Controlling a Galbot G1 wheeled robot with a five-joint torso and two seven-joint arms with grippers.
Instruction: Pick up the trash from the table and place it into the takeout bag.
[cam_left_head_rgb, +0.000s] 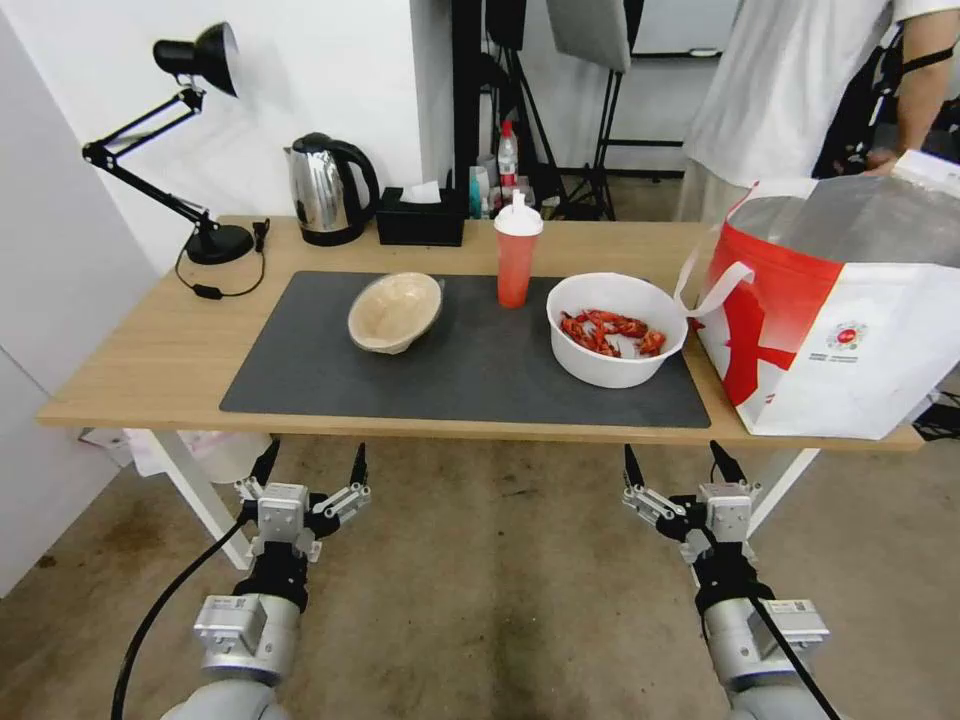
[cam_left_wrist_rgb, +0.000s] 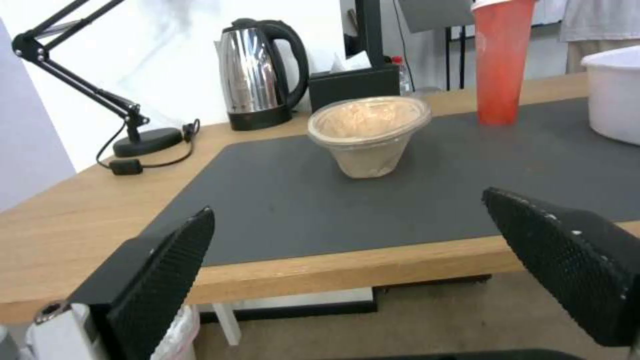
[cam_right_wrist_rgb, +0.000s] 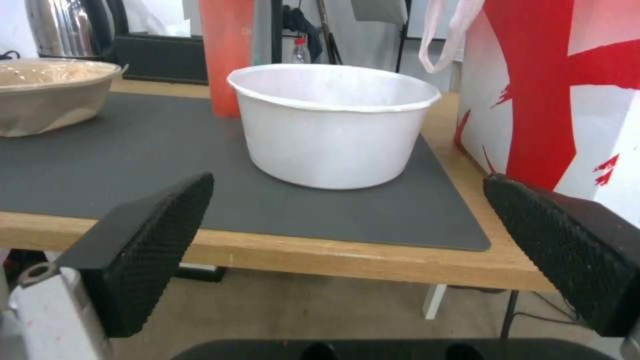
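I see both arms held low in front of the table (cam_left_head_rgb: 150, 370), short of its near edge. My left gripper (cam_left_head_rgb: 311, 468) has its fingers spread wide and holds nothing; my right gripper (cam_left_head_rgb: 680, 468) is spread the same way, also empty.

On the dark grey mat (cam_left_head_rgb: 300, 370) the beige paper-pulp bowl (cam_left_head_rgb: 395, 312) sits toward the left, upright with its mouth facing up. The red cup (cam_left_head_rgb: 517, 260) stands upright behind the middle of the mat, long axis vertical, white lid on top. The white bowl with crayfish shells (cam_left_head_rgb: 615, 328) sits level on the mat's right part, mouth up, just beside the takeout bag (cam_left_head_rgb: 850, 320). The bag stands upright at the table's right end, its open top facing up, one strap handle (cam_left_head_rgb: 712, 285) drooping toward the white bowl.

Along the back edge stand a steel kettle (cam_left_head_rgb: 325, 188), a black tissue box (cam_left_head_rgb: 420, 215) and a desk lamp (cam_left_head_rgb: 185, 130).
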